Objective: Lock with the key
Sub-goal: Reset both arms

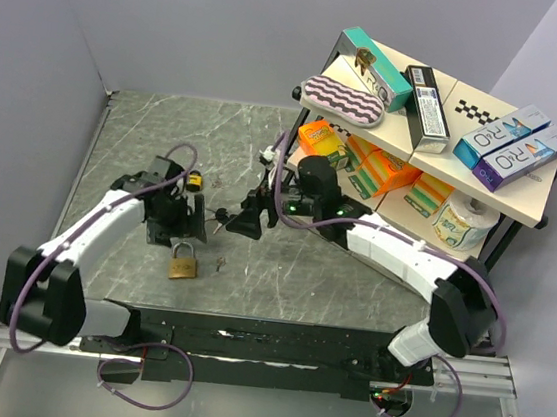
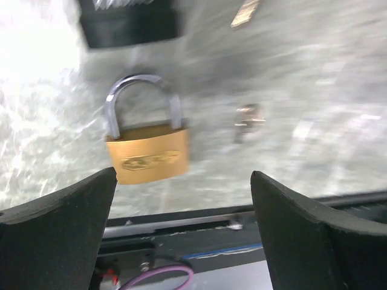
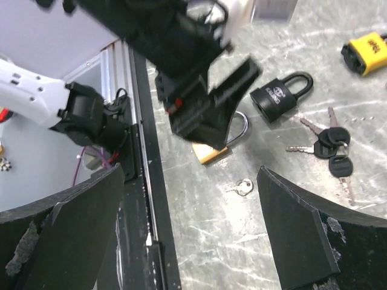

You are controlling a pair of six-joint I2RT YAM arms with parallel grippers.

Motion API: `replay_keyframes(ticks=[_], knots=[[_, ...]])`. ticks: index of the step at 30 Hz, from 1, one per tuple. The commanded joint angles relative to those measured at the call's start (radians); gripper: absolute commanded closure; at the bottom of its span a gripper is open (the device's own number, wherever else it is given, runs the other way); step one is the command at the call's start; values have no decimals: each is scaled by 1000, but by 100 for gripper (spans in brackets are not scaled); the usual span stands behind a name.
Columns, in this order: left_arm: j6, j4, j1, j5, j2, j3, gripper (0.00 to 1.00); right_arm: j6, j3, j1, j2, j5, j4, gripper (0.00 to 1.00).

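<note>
Hovering my spread, empty left gripper (image 2: 182,175) over the brass padlock (image 2: 148,154), key (image 2: 248,118) at its three o'clock, I reckon descending to clamp its body comes next; my right gripper (image 3: 190,172) gapes empty too.

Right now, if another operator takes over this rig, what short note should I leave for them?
Left claw: open, empty, above the brass padlock.
Right claw: open, empty, above the table near the small key.
Things: the brass padlock lies flat; the small key lies loose beside it, not touching. The black padlock, key bunch and yellow padlock lie further out.
Done: nothing visible; no key is in the brass padlock.
Left: pick up a key, insert it, turn it. I cannot tell which key fits.
</note>
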State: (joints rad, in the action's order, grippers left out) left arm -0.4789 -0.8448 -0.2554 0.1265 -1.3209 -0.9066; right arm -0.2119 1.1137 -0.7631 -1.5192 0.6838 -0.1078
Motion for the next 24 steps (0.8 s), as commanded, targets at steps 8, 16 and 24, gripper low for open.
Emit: replay_keyframes(ticks=[8,16,24], knots=[[100,59,251,348,114,-325,4,235,49,7,283,-61,236,1],[155,165,252,229,301,-287,4,404,-43,5,513,-121,367,1],[189,193,252,147,482,-124,4,414,-121,7,574,-109,390,1]])
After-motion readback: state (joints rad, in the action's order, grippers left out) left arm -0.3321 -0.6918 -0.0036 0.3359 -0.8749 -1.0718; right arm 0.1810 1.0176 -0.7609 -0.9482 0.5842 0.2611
